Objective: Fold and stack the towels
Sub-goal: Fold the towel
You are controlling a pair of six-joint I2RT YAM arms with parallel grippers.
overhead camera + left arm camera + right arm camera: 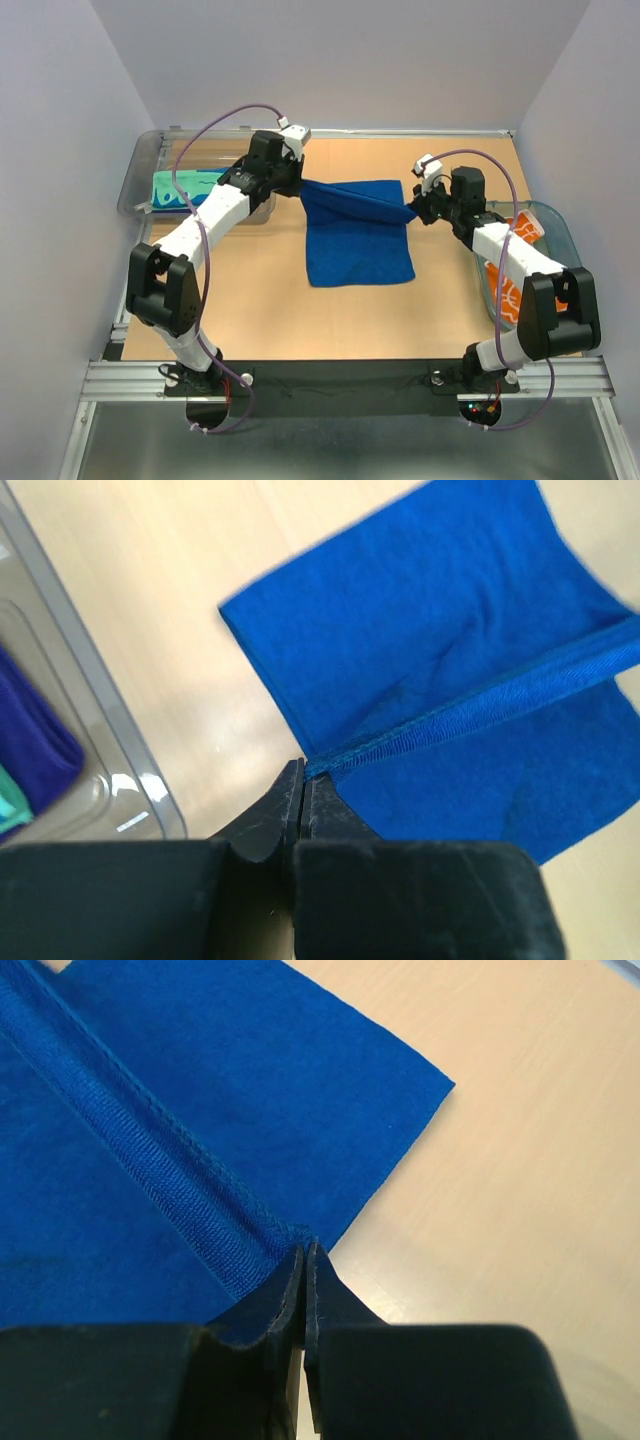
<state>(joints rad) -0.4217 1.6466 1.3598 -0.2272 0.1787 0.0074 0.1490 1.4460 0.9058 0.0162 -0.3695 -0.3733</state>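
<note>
Between left hand (pixel 303 776) and right hand (pixel 305 1251), both tight on it, fleecy blue towel (pixel 358 245)

I have the spread towel (pixel 358 245) in the middle of the bench (pixel 250 310). Its middle is raised between my left hand (pixel 299 186) at the left edge and my right hand (pixel 414 209) at the right edge. The bin (pixel 138 185) sits at the far left with towels (pixel 185 190) inside. The basket (pixel 562 235) sits at the right, under my right arm, with another towel (pixel 522 230) in it.
</note>
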